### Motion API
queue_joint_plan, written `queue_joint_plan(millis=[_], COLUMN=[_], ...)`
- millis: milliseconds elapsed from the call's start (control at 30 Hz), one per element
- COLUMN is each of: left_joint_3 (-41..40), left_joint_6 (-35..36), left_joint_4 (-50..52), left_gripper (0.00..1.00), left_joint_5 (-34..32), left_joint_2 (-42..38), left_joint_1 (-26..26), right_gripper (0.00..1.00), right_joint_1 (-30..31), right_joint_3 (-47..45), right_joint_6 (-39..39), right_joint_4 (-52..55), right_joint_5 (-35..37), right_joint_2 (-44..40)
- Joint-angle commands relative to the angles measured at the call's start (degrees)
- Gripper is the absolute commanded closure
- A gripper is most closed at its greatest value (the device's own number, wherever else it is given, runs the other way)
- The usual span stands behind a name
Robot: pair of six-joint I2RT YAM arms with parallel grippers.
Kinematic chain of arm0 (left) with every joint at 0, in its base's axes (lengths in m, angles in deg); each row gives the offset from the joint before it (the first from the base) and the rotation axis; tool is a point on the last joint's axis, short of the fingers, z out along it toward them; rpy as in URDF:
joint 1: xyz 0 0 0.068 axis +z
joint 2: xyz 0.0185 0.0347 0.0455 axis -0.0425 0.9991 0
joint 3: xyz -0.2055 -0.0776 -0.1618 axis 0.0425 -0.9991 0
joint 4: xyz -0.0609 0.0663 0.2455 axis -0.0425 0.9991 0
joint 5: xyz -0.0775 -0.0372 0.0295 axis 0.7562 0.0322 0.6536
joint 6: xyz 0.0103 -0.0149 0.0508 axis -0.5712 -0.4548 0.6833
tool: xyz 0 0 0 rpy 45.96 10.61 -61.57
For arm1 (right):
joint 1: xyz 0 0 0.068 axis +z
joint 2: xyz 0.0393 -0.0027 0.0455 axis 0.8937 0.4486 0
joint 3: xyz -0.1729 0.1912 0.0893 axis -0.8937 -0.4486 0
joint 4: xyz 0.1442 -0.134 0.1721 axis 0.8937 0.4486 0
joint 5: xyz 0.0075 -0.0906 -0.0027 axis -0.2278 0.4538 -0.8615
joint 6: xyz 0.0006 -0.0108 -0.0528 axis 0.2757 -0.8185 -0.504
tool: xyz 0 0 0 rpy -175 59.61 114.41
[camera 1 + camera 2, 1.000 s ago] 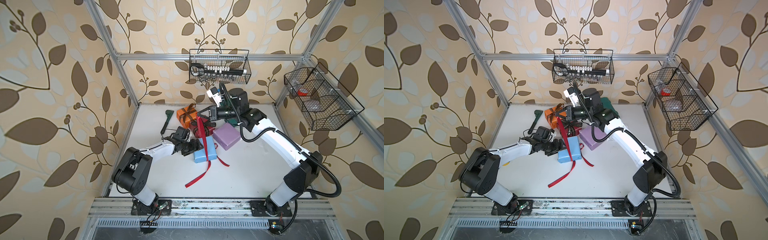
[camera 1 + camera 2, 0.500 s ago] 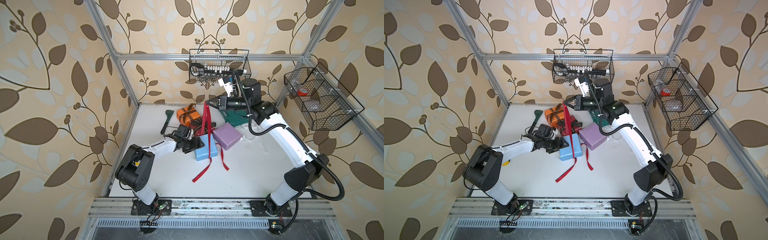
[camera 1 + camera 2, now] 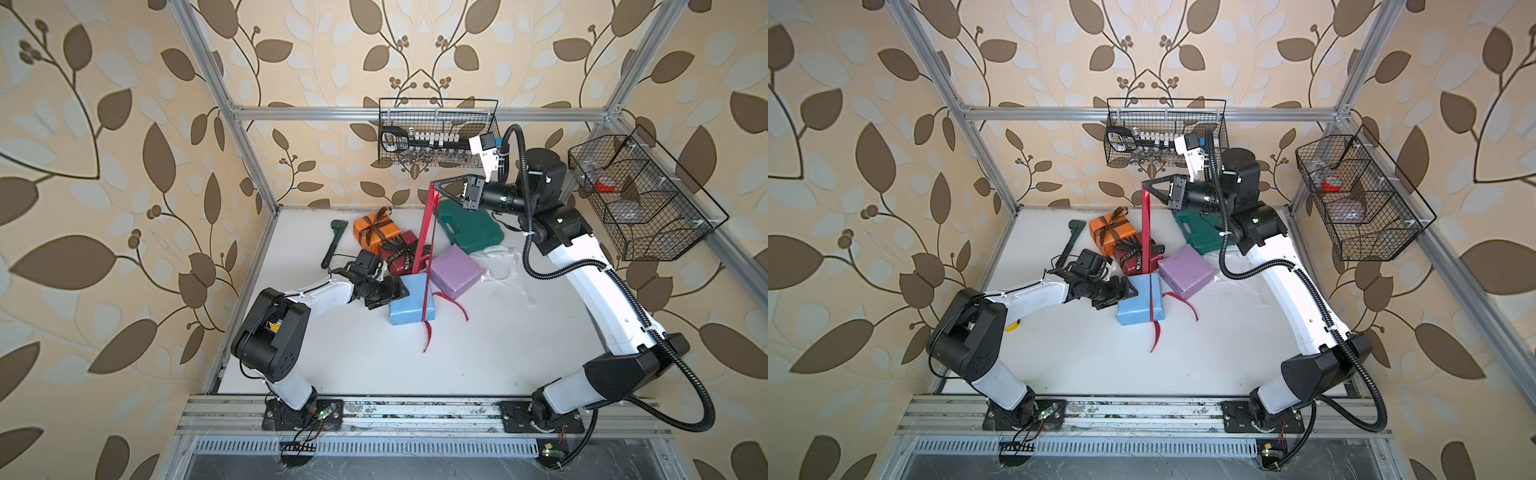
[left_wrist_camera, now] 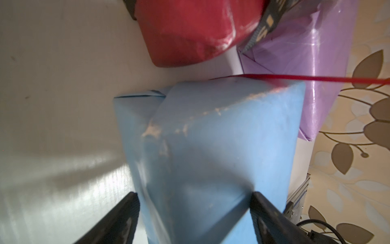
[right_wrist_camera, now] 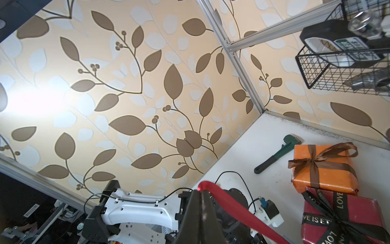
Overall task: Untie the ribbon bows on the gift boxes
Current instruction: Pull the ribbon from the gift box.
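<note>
Since the frame one second back, the right gripper [image 3: 435, 185] has climbed higher above the boxes. It now sits right of centre in the upper part of both top views, just below the wire basket [image 3: 436, 137]. It has drawn the red ribbon [image 3: 426, 232] up with it, and the tail on the table [image 3: 332, 365] is shorter.

1. Right gripper: I read its fingers as closed flat on the top end of the red ribbon. The right wrist view shows the ribbon pinched at the fingertips [image 5: 207, 209].
2. Red ribbon: it runs taut and nearly straight down to the blue box [image 3: 409, 305] at frame centre and crosses the box top. A short tail lies below the box and a loose curl lies to its right.
3. Left gripper [image 3: 395, 291]: its fingers are spread wide around the left end of the blue box. In the left wrist view both fingers [image 4: 126, 213] stand open at the box.
4. Lilac box [image 3: 455, 270]: it touches the upper right corner of the blue box. A clear plastic wrap lies loose on the table to its right.
5. Dark red box [image 3: 409, 240]: it sits just above the blue box, and its black ribbon [image 3: 401, 255] is still tied.
6. Orange box [image 3: 374, 232]: it sits up and left of the dark red box, and its brown ribbon [image 3: 376, 218] is still in a bow.
</note>
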Motion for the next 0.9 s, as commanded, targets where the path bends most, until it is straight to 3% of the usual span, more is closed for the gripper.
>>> queue_joint_plan(millis=[0,67,233,400,600,867], left_joint_3=[1.96,3.74,5.63,5.55,6.93,9.49], left_joint_6=[3.26,5.40,11.97,16.42,17.67,21.72], left_joint_4=[7.81,10.39,10.96,0.37,-15.96,-26.60], left_gripper=[0.11,0.01,0.01,0.01,0.01,0.01], left_joint_5=[-0.06,-0.83,-5.79,-2.71,1.27,3.11], left_joint_2=[-1.82,-4.60,-16.58,-23.97,-22.85,-17.69], left_joint_1=[-0.39,-0.43,-0.30,-0.39,-2.82,-6.65], right_gripper=[1.00,1.00,1.00,1.00,1.00,1.00], right_joint_1=[0.03,0.05,0.04,0.02,0.13,0.13], right_joint_3=[-6.29,-8.88,-10.11,-8.29,-7.01,-6.03], right_joint_6=[1.68,1.54,0.06,-0.67,-0.50,-0.05], right_joint_4=[-6.14,-6.52,-5.29,-4.24,-3.87,-4.02], right_joint_5=[-3.29,-3.58,-3.34,-2.44,-1.89,-0.65], right_joint_2=[-1.29,-1.96,-2.60,-1.44,0.07,0.56])
